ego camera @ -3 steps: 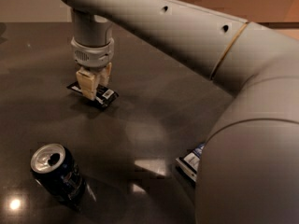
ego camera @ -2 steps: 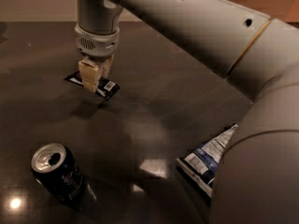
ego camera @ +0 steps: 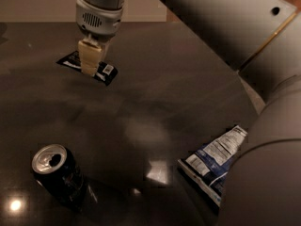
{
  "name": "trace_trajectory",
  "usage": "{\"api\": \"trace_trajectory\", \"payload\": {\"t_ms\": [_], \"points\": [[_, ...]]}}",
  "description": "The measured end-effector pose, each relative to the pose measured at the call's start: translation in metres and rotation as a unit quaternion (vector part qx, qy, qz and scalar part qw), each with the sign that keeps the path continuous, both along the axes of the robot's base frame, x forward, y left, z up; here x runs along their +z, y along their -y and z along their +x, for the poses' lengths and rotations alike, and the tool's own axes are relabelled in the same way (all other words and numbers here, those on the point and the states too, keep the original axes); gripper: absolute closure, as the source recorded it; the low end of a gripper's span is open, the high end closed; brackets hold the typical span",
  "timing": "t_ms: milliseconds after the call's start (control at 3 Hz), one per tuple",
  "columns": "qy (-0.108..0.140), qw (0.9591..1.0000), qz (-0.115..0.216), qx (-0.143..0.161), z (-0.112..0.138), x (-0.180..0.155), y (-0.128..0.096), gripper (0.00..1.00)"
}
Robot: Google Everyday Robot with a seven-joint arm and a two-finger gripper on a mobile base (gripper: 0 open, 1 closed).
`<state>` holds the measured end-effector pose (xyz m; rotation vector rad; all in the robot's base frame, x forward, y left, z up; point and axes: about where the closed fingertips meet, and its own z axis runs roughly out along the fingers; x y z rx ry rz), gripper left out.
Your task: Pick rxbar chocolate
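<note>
The rxbar chocolate (ego camera: 107, 71) is a small flat black wrapper with a white barcode patch, at the far left of the dark table (ego camera: 155, 102). My gripper (ego camera: 90, 66) comes down from above onto its middle. The cream fingers (ego camera: 88, 55) are shut on the bar and hide its centre. Its two ends stick out left and right of them. The bar looks held well above the table.
A dark soda can (ego camera: 57, 172) stands at the near left, with its opened top showing. A dark blue crinkled chip bag (ego camera: 215, 160) lies at the near right, partly hidden by my arm (ego camera: 263, 79), which fills the right side of the view.
My gripper and the rxbar have moved upward in the view together, while the can has stayed put. More of the chip bag shows as my arm has shifted.
</note>
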<state>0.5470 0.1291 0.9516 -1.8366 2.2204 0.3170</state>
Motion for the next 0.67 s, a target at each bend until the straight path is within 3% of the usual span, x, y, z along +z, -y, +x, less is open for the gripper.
{"api": "trace_trajectory", "payload": {"t_ms": [333, 667], "points": [[0.019, 0.9995, 0.022, 0.010, 0.0063, 0.0264, 0.0103, 1.00], [0.026, 0.9992, 0.029, 0.009, 0.0089, 0.0294, 0.0063, 1.00]]}}
